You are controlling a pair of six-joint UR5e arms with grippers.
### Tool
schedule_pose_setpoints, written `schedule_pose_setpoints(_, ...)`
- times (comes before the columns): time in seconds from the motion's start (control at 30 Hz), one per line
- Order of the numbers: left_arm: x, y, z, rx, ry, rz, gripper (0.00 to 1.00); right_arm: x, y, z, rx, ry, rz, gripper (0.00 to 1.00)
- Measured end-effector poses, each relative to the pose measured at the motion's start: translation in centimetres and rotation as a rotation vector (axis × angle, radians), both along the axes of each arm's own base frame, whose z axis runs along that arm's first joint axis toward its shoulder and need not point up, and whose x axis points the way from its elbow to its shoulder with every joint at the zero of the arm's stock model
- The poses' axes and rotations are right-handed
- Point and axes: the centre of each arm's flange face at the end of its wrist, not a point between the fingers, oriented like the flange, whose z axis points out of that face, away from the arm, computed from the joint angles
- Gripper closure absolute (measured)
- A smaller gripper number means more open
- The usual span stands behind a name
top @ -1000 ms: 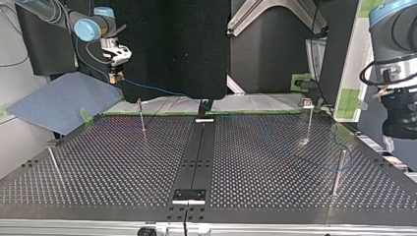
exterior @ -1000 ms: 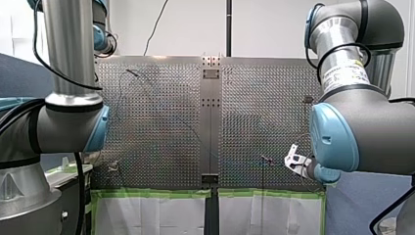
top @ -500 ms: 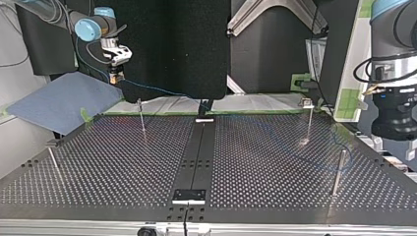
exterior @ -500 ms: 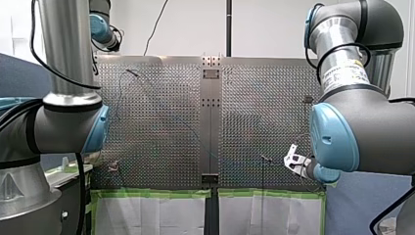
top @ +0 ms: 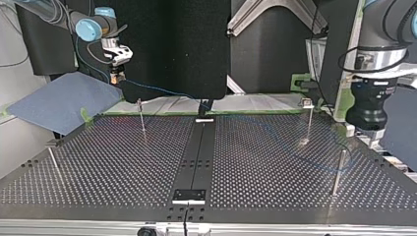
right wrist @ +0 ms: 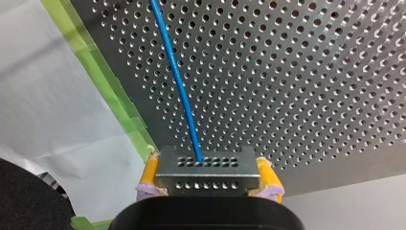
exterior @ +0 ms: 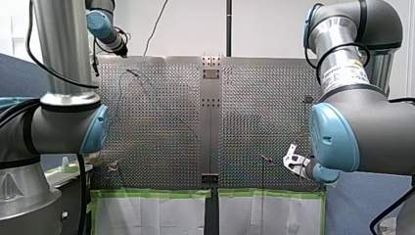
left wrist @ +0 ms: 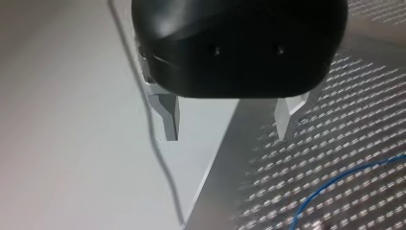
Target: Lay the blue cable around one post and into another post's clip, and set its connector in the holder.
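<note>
Crossing the table (exterior: 161, 112) from upper left toward lower centre in the front view, the cable (exterior: 193, 129) is lying slack. A label (exterior: 345, 73) on my right arm is showing, but it is too small to read.

In the top view my right tool (top: 116, 77), at upper left, is holding the cable's end off the table. My left tool (top: 372, 140) is hanging at the right edge near a post (top: 338, 169). The cable is curving past that post; whether it goes round it I cannot tell.

In the left wrist view the left tool is gaping wide and gripping nothing, with cable lying on the table beyond it.

In the right wrist view yellow pads (right wrist: 150, 171) are clamping the connector (right wrist: 206, 171). Judging by this, clip and holder are both waiting.
</note>
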Motion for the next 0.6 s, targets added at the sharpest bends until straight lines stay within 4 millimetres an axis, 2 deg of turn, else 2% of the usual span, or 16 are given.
schedule_pose_setpoints(0.6,-0.7,-1.3,-2.5,-0.032,0.188,-0.047,0.00,0.1,0.0,0.0,0.001,-0.001,0.003,1.00)
